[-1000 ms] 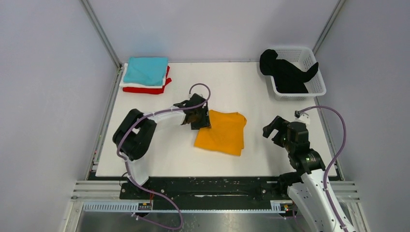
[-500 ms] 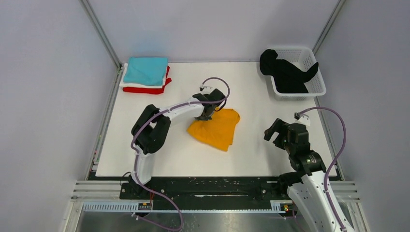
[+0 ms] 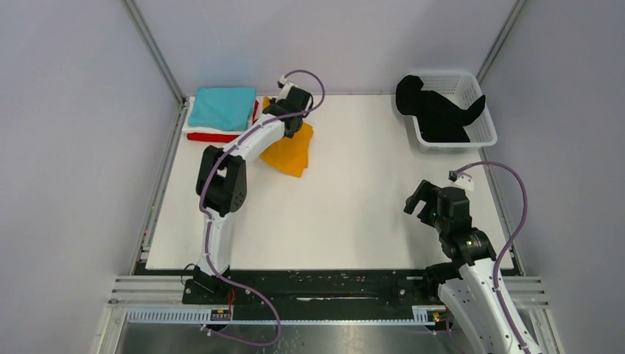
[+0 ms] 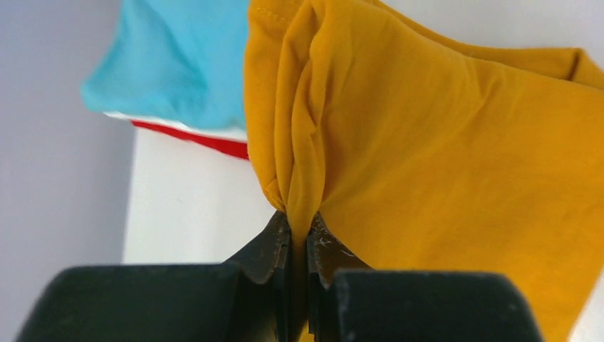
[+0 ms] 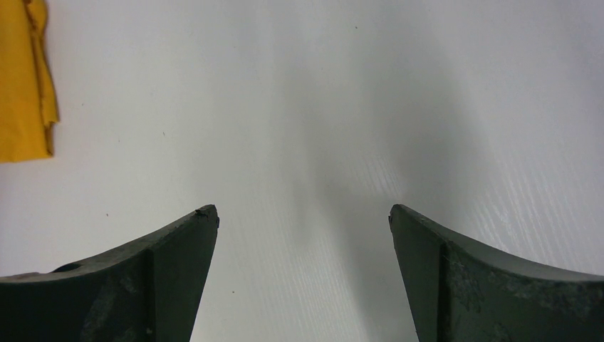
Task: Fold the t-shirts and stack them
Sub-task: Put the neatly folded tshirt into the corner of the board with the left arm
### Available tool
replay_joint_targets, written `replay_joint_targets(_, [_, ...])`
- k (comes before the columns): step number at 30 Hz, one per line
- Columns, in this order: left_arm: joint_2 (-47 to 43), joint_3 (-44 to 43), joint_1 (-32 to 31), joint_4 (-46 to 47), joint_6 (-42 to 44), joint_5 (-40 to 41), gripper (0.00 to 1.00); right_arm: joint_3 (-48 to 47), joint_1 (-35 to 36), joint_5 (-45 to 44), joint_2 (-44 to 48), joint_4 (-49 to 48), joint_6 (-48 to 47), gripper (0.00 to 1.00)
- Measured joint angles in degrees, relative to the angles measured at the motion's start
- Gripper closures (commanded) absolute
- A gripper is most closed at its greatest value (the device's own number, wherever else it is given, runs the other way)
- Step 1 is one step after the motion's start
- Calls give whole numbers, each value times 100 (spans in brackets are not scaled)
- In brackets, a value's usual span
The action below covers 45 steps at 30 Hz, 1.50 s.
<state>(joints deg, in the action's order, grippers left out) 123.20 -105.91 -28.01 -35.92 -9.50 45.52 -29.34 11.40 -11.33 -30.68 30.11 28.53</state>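
White tabletop (image 3: pixel 354 206) fills a grey-walled cell. Left end effector (image 4: pixel 299 222), at about eleven o'clock, is pinched tight on a gathered edge of the mustard-orange t-shirt (image 4: pixel 441 142), which hangs limp just beside the stack: teal t-shirt (image 3: pixel 221 107) on top, white t-shirt (image 3: pixel 186 124), then red t-shirt (image 3: pixel 221 138). Right end effector (image 5: pixel 303 214) gapes wide at four o'clock, holding nothing. Black t-shirt (image 3: pixel 435 110) lies in the basket (image 3: pixel 483 134) at one o'clock. Cloth looks light and floppy and will probably unfold easily, so gripping across the folded layers seems safest.
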Motion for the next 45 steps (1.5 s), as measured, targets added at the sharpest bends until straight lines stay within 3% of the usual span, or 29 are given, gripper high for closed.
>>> replay_joint_targets(7, [345,-1303,625,293,1220,280,100,4,0,-118,-52,-72,-85,2])
replay_joint_targets(16, [348,-1886,1038,616,2140,284,100,39,0,-297,-57,-133,-136,1])
replay_joint_targets(35, [603,-2767,1115,1054,2535,142,100,42,0,-321,-140,-216,-157,1])
replay_joint_targets(45, [1169,-2824,1580,1864,2970,164,100,42,0,-431,-205,-234,-164,1])
